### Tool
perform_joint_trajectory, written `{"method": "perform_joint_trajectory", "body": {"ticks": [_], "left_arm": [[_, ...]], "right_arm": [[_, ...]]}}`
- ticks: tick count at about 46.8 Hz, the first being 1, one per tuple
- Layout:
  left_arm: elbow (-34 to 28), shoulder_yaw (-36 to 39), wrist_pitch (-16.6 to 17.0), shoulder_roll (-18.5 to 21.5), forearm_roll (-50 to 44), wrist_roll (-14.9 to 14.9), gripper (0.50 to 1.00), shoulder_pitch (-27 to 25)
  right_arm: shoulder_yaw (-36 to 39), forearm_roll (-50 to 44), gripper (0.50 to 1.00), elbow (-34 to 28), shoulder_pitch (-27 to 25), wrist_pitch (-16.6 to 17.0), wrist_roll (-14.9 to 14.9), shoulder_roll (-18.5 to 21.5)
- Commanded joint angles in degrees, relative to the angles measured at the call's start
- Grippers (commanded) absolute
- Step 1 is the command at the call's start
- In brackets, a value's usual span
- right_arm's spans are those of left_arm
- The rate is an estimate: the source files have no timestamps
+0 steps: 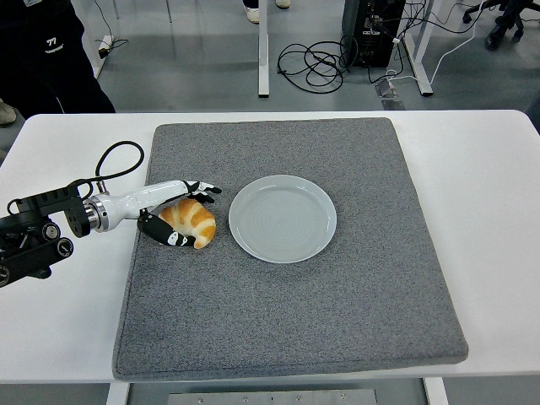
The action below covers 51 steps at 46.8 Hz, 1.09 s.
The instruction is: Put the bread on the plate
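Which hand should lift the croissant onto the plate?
Left. The left hand already brackets the croissant, fingers behind and thumb in front, beside the empty plate. The right arm is out of view.

Mat [278,312] lies on desk [489,211], covering its middle. Plate [283,218] on mat, near centre. Bread [191,221] on mat just left of plate, apart from it. Left hand [173,213] reaches in from left desk edge, fingers [202,187] behind bread, thumb [164,234] before it. Person [42,51] stands behind desk's far left corner.
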Motion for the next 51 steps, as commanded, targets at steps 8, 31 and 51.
{"method": "perform_joint_trajectory", "body": {"ticks": [8, 31, 51], "left_arm": [[-0.01, -0.07, -0.14, 0.09, 1.53, 0.01, 0.540, -0.95], [-0.19, 0.01, -0.23, 0.44, 1.62, 0.36, 0.500, -6.40], [-0.27, -0.07, -4.18, 0.79, 1.53, 3.26, 0.500, -11.85]], "right_arm": [[0.08, 0.00, 1.000, 0.00, 0.02, -0.08, 0.00, 0.00], [0.08, 0.00, 1.000, 0.00, 0.02, -0.08, -0.08, 0.00], [0.08, 0.00, 1.000, 0.00, 0.10, -0.08, -0.08, 0.00]]}}
